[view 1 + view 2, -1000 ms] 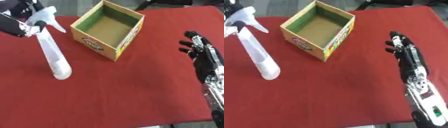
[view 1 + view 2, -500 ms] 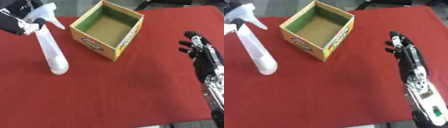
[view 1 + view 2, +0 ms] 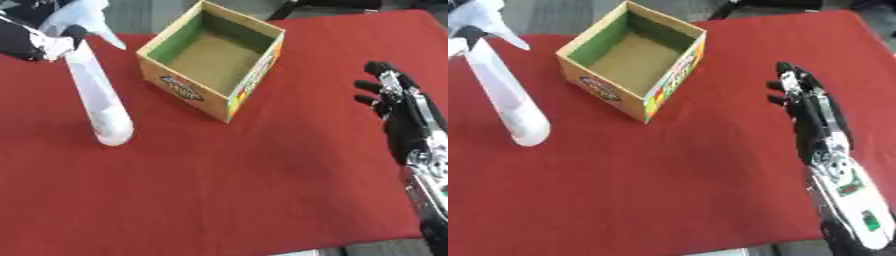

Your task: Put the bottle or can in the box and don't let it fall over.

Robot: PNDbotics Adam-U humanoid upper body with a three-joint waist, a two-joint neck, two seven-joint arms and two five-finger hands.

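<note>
A white spray bottle (image 3: pixel 99 97) hangs tilted over the red table's left side, its base just above or barely touching the cloth. My left hand (image 3: pixel 33 38) is shut on its neck below the trigger head at the upper left. An open cardboard box (image 3: pixel 214 56) with a green inside and printed sides stands to the bottle's right, with nothing in it. My right hand (image 3: pixel 801 104) is held open above the cloth at the right, fingers straight and pointing left, well clear of the box.
The red cloth (image 3: pixel 227 180) covers the whole table, with its front edge near the bottom of the view. Grey floor and a dark object show beyond the far edge.
My left hand has raised the spray bottle a little. The right hand has stayed where it was.
</note>
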